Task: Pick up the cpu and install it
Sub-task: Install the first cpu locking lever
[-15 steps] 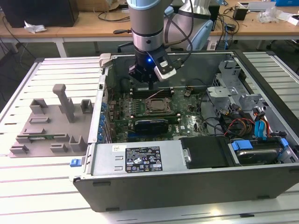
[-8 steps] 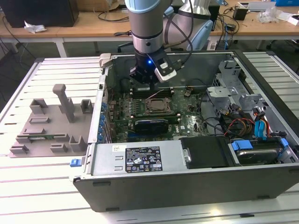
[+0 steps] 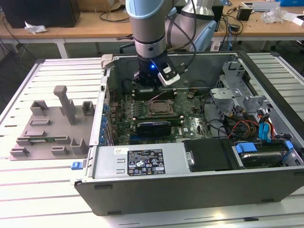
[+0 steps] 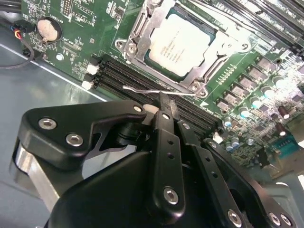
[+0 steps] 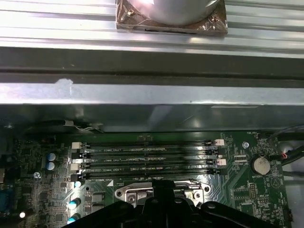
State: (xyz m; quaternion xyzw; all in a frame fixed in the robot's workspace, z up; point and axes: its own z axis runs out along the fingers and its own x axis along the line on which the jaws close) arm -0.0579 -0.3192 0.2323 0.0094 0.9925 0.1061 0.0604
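Note:
The cpu (image 4: 183, 42) lies flat in the motherboard socket (image 4: 137, 35), its silver-grey top showing inside the open metal frame. In the exterior view the socket (image 3: 159, 108) sits mid-board in the open computer case, and my gripper (image 3: 151, 85) hangs just behind it, over the memory slots (image 5: 147, 161). In the second wrist view my gripper (image 4: 164, 100) has its black fingers together with nothing between them. Its tip sits next to the thin wire latch lever (image 4: 142, 89) beside the socket. I cannot tell whether it touches the lever.
The case's rear wall (image 5: 152, 95) stands close behind the gripper. A grey plastic fixture tray (image 3: 50, 128) lies on the table at the exterior view's left. The power supply (image 3: 142, 161), drive cage (image 3: 237, 80) and cables (image 3: 247, 128) crowd the case's front and right.

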